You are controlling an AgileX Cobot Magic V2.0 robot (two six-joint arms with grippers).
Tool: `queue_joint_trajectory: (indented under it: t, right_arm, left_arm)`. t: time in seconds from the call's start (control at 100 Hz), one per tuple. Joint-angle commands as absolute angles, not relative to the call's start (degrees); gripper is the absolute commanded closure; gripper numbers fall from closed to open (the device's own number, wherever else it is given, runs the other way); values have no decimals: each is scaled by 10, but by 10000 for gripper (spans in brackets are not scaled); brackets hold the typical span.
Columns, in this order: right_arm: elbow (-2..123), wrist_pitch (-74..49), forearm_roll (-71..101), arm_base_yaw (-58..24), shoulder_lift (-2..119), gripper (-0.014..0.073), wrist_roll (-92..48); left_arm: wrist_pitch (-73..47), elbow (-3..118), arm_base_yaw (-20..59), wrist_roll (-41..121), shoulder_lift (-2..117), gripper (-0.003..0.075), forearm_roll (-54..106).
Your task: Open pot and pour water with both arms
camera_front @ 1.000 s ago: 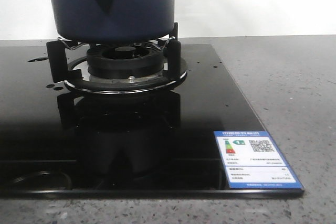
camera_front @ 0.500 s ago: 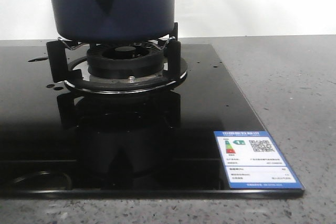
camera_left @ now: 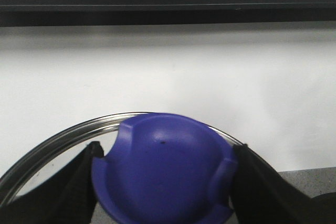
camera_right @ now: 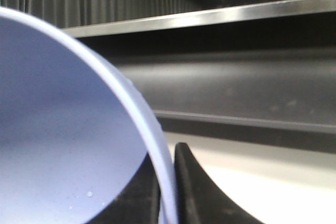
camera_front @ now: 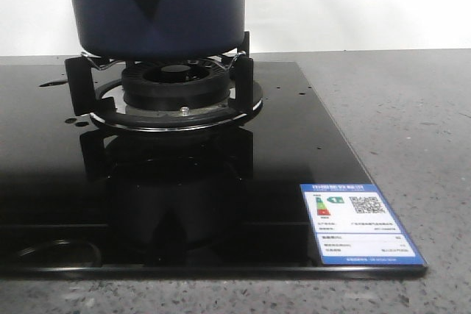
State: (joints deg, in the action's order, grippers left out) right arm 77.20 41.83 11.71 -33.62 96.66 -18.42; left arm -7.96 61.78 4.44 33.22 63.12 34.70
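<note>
Item one, the pot (camera_front: 165, 9): large, round, dark navy, with straight matte sides and a short hollow tubular stub on the wall facing the front camera, its bore a dark hole. It stands on the black pan supports (camera_front: 243, 71) of a gas burner (camera_front: 175, 82), towards the back left of the cooktop; its top runs out of the front view.

Item two, the cooktop (camera_front: 280, 159): glossy black glass, mirror-like, reflecting the burner ring. A blue-and-white energy label (camera_front: 360, 224) sits at its near right corner. The counter (camera_front: 397, 108) around it is speckled grey stone.

Item three, my left claw (camera_left: 163, 182): its black fingers (camera_left: 79, 182) are clamped on either side of a rounded, smooth purple-blue knob (camera_left: 163, 171), which sits on a clear glass lid with a bright metal rim (camera_left: 58, 140). White wall lies behind.

Item four, my right claw (camera_right: 168, 192): two black fingers (camera_right: 194, 187) stand one on each side of a thin pale-blue rim (camera_right: 152, 129), pinching it. This belongs to a light-blue bowl whose smooth matte inside (camera_right: 58, 129) fills much of the wrist view; a few tiny droplets cling low on it.
</note>
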Motion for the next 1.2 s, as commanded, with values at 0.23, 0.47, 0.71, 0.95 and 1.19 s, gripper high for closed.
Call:
queue_joint_trajectory:
  t: [0.23,0.47,0.71,0.95,1.19]
  right_arm:
    - [839,49,175,-236,825,637,-183]
    - [950,-446,192,-74,817,637,-151]
    - [898,-620,171,30,856,637,-132]
    - [824,-586,166,53,889,637,-132]
    - [811,-564,149,53,915,637,-132]
  left_arm:
    - [-25,640,113,331,618,384,361]
    - [-17,640,189,331,618,384,361]
    - [9,640,245,331,630,384,361]
    - [9,640,254,331,635,384,361]
    - [9,640,254,331,635,384,361]
